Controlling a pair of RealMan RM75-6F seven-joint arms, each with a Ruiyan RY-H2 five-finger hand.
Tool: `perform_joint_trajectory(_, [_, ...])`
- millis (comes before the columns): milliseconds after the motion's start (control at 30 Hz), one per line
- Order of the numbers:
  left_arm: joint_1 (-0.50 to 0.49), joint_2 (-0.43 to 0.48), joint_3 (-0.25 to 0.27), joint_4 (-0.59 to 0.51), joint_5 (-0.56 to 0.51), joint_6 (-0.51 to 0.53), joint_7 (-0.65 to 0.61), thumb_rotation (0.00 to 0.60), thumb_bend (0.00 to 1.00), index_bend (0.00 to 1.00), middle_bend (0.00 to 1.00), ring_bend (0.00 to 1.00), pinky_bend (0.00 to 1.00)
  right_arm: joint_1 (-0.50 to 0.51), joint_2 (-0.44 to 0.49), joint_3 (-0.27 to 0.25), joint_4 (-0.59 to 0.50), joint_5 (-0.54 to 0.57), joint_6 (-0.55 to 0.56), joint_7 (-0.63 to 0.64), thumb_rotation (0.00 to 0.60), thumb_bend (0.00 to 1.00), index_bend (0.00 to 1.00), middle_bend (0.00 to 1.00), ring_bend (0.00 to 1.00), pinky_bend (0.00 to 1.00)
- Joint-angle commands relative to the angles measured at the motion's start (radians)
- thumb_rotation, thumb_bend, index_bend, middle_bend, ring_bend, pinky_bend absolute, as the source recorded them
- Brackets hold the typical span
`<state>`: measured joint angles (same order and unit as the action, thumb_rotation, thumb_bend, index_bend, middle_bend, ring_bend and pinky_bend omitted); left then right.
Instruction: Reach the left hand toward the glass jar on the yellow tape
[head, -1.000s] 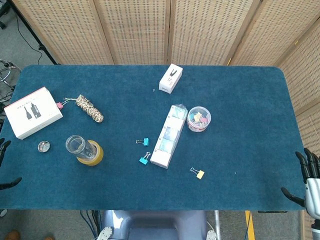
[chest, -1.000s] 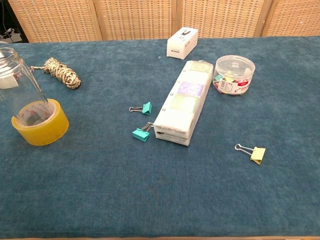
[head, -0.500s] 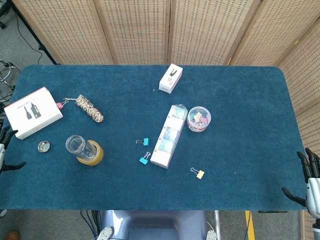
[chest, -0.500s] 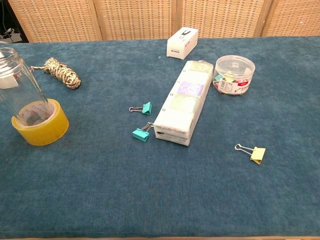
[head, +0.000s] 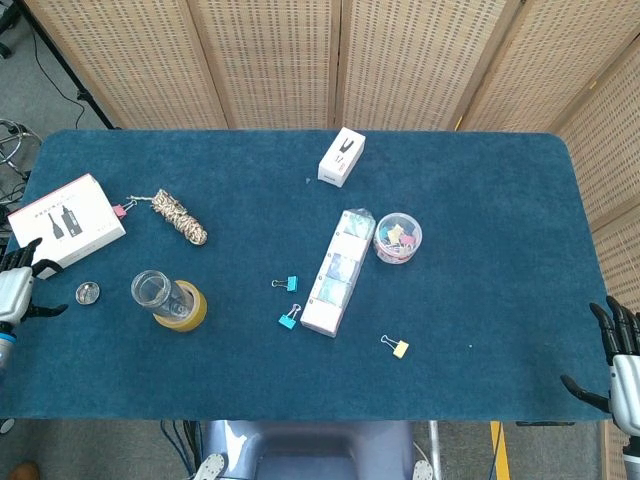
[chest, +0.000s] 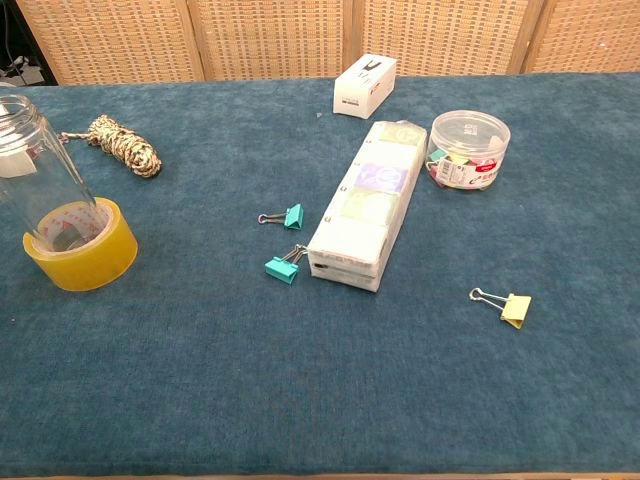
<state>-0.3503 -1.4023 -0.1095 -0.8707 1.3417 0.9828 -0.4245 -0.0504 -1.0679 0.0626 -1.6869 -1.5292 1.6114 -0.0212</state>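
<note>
A: Head view first: where is everything on the table (head: 480, 200)?

B: The glass jar (head: 154, 291) stands upright in the yellow tape (head: 186, 308) roll, near the left edge. The left hand (head: 14, 289), fingers spread and empty, hovers at that edge, well apart from it. The right hand (head: 619, 361) waits, spread, at the near right corner.

A: Best approach?

B: Probably come in level, passing the small metal lid (head: 88, 292).

A: Containers?

B: The jar looks empty; the round plastic tub (head: 398, 237) holds coloured clips.

I work in a lab-like test room: woven screens (head: 270, 60) fence my blue-felted desk (head: 480, 200), cables (head: 50, 70) trail over grey floor (head: 20, 100) behind.
</note>
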Motion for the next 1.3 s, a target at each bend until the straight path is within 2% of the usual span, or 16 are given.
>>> perform_joint_trajectory(33, [-0.015,-0.021,0.005,0.026,0.012,-0.012,-0.011,0.600,0.19,0.42,0.00,0.00,0.00,0.001,0.000,0.001,0.001,0.002,-0.001,0.002,0.600,0.00,0.00,0.00,0.00,0.00])
perform_joint_trajectory(300, [-0.033,-0.067,0.009,0.081,0.009,-0.032,0.016,0.600,0.20,0.48,0.00,0.00,0.00,0.001,0.000,0.004,0.005,0.009,-0.003,0.010,0.600,0.00,0.00,0.00,0.00,0.00])
perform_joint_trajectory(433, [-0.037,-0.086,0.002,0.108,-0.005,-0.038,0.032,0.600,0.24,0.51,0.00,0.00,0.00,0.003,-0.001,0.004,0.007,0.010,-0.007,0.013,0.600,0.00,0.00,0.00,0.00,0.00])
perform_joint_trajectory(1067, [-0.053,-0.129,0.000,0.148,-0.025,-0.079,0.071,0.600,0.38,0.56,0.00,0.00,0.00,0.000,0.006,0.007,0.010,0.017,-0.005,0.036,0.600,0.00,0.00,0.00,0.00,0.00])
perform_joint_trajectory(1300, [-0.057,-0.144,0.003,0.164,-0.026,-0.091,0.078,0.600,0.39,0.56,0.00,0.00,0.00,-0.001,0.006,0.008,0.011,0.020,-0.003,0.038,0.600,0.00,0.00,0.00,0.00,0.00])
